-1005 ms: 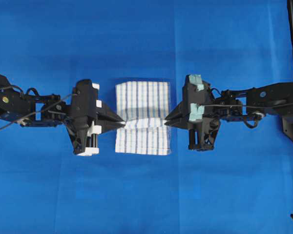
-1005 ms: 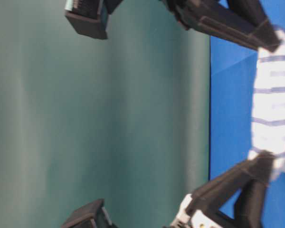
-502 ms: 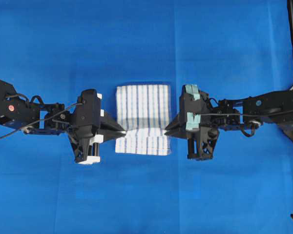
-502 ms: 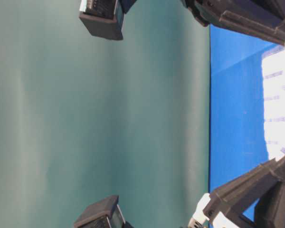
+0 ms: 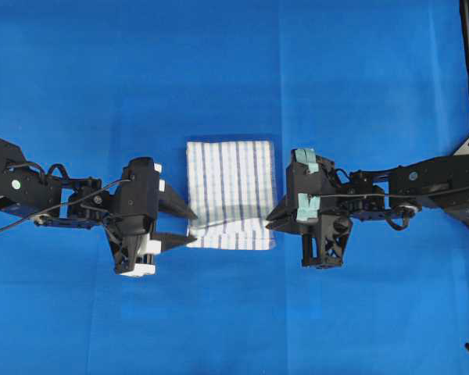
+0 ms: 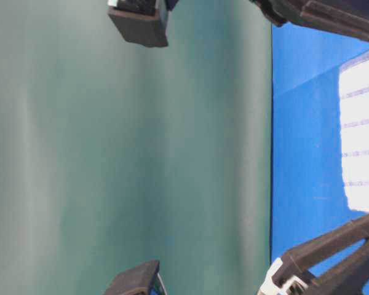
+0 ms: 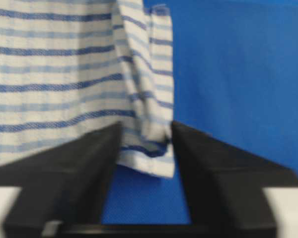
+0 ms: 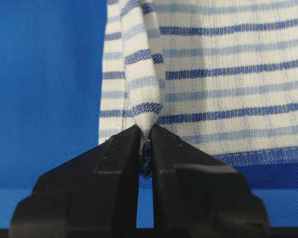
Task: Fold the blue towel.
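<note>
So the striped towel (image 5: 230,194) is lying folded on the blue table covering (image 5: 219,70), pretty much dead centre between the two arms. It's white with thin light and dark blue stripes, and the top layer is doubled over, so there's a stacked band along its near edge.

On the towel's left side, the left gripper (image 5: 189,226) has its fingers spread apart. From the left wrist camera you can see a rumpled corner of the towel sitting loose in the gap between the two black fingers (image 7: 74,168), with nothing squeezing it. One finger points at the towel's left edge and the other at its near-left corner.

On the towel's right side, the right gripper (image 5: 270,219) is pinched together on a little fold of cloth at the near-right corner. The right wrist view shows the fabric puckered up into a ridge where the fingertips meet.

The table-level view is sideways and blurry, showing just a strip of towel and dark arm parts against a green backdrop (image 6: 129,153).
</note>
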